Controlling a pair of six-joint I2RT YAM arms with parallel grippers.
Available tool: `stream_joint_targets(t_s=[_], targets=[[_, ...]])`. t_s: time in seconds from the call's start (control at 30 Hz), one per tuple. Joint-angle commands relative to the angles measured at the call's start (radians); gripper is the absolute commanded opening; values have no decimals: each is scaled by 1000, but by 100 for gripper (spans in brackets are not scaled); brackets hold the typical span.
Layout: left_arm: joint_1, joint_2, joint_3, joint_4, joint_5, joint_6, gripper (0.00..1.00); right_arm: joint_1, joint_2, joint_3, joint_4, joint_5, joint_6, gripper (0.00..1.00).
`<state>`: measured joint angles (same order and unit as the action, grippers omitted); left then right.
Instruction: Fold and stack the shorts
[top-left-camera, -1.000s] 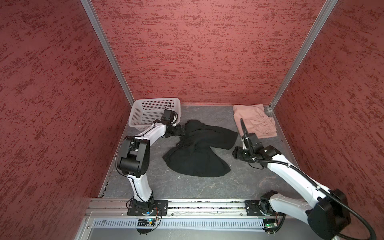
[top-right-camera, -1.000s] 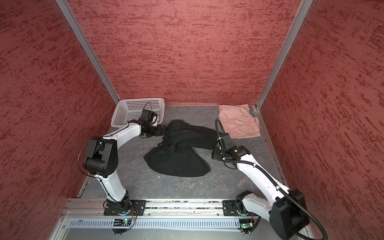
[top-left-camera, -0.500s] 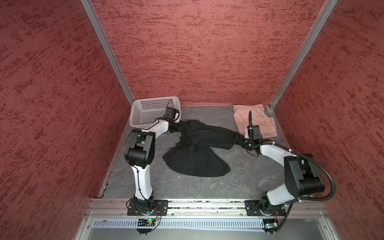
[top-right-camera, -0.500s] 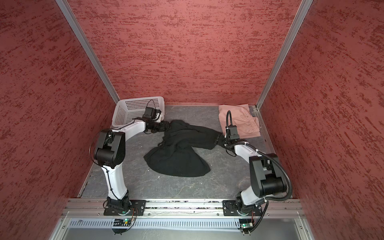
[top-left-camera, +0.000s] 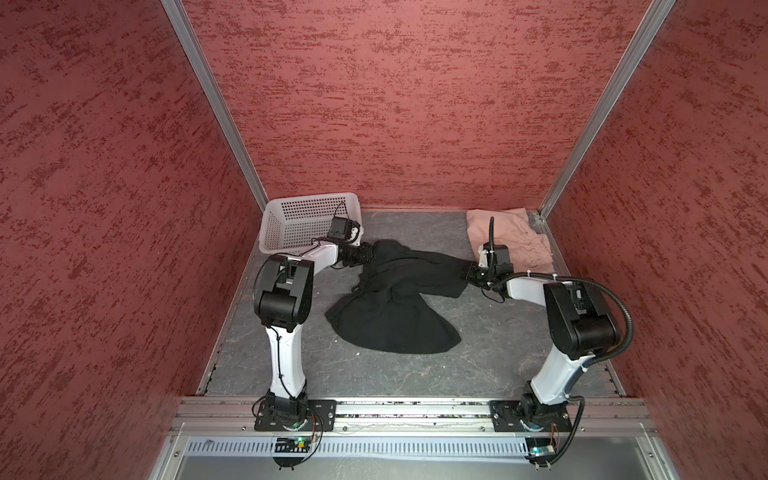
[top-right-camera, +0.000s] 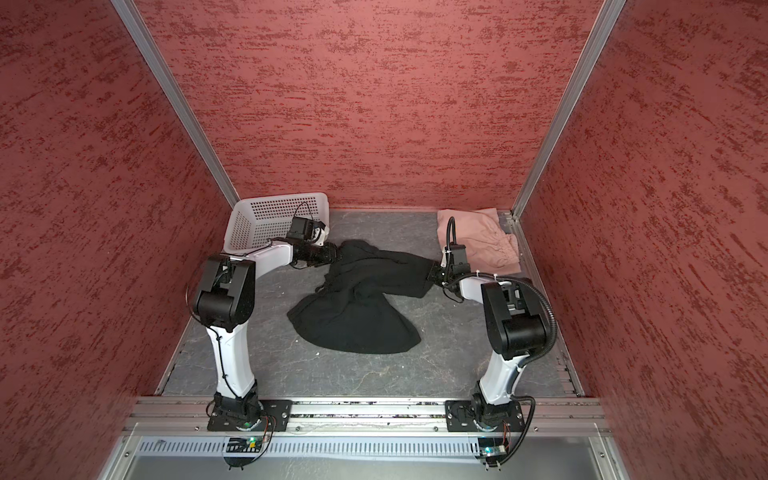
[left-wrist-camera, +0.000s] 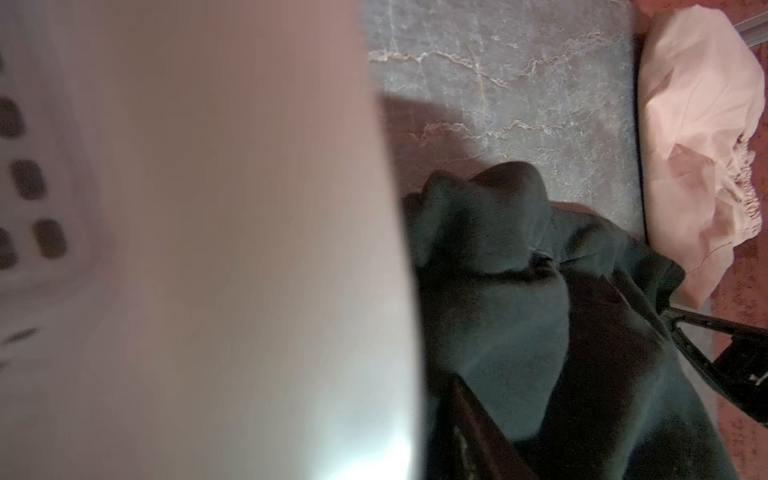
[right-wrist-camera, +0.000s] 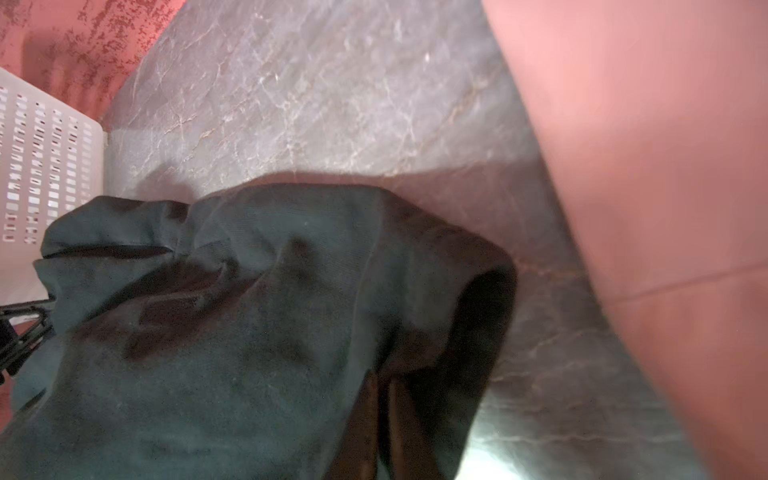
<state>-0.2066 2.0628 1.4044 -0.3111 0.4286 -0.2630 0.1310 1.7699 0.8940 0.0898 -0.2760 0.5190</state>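
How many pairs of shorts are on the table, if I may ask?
2. The black shorts lie crumpled mid-table; the pink shorts lie in the far right corner. The basket is partly hidden.

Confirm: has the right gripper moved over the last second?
Yes. The right gripper went toward the back wall, nearer the folded pink shorts, and now pinches the black shorts.

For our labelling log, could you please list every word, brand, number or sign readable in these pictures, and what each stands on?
No text can be read anywhere.
The crumpled black cloth shorts show no print or tag.
The dusty pink cloth shorts show no label.
The white perforated plastic basket is plain.
The small circuit board below the front rail: any marking is too small to read.
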Motion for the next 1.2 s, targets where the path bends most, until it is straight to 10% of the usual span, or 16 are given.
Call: stream_joint_targets(t_s=[0.0,0.17,0.37,0.7,0.93,1.07,1.17], targets=[[-16,11,7,16,43,-14,40,-25,-103,24,-21,56,-28,1],[-40,10,39,1,66,-24,0,-79,-218,-3,-66,63,-53,0],[-45,-90,106,-125,-25,22,0,-110,-299,24,-153,88,-112,0],[-112,-446,127,-419,-508,109,0,-122,-424,130,-281,146,-206,0],[-146,-391,147,-453,-504,122,0,-120,-263,216,-251,50,-187,0],[-133,-313,160,-433,-518,136,25,-114,-120,304,-222,19,-185,0],[-129,-305,180,-441,-524,137,96,-88,-20,388,-230,-12,-207,16]])
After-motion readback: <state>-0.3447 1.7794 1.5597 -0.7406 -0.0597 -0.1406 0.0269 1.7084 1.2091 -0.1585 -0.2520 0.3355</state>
